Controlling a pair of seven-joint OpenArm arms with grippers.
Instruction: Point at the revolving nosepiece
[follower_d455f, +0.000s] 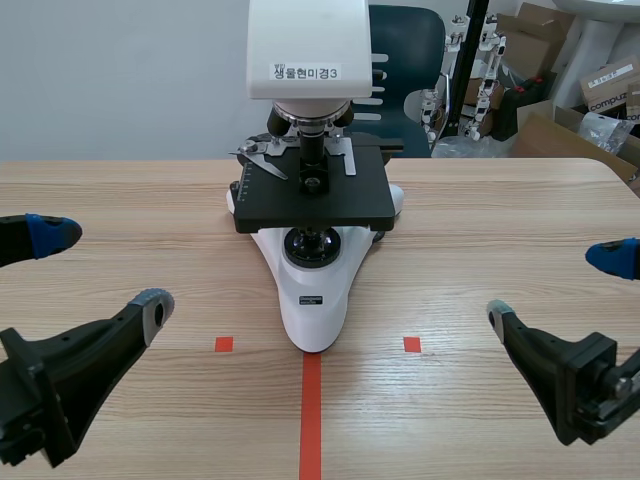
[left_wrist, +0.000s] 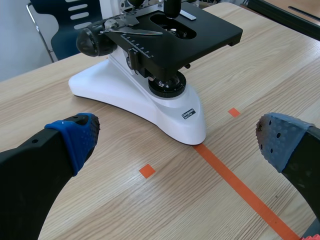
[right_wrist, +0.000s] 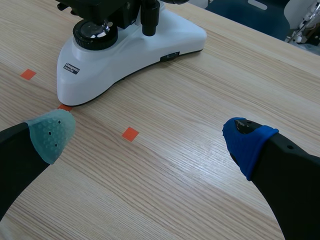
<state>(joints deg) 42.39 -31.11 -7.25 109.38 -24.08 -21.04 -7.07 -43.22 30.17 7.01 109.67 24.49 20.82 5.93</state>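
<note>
2 idle ends, fingers spread, holding nothing: left gripper (follower_d455f: 105, 270), right gripper (follower_d455f: 553, 287). The revolving nosepiece (follower_d455f: 308, 120) sits under the microscope (follower_d455f: 312, 290) head, above the stage (follower_d455f: 320, 200). Prob. stiff metal but rotates, lenses fragile: point near its rim, no grabbing.

Microscope (follower_d455f: 312, 200): one
Table (follower_d455f: 500, 220): one
Chair (follower_d455f: 408, 50): one
Boxes (follower_d455f: 612, 82): at least three
Grippers: two, left gripper (follower_d455f: 105, 268) and right gripper (follower_d455f: 551, 287)
</note>
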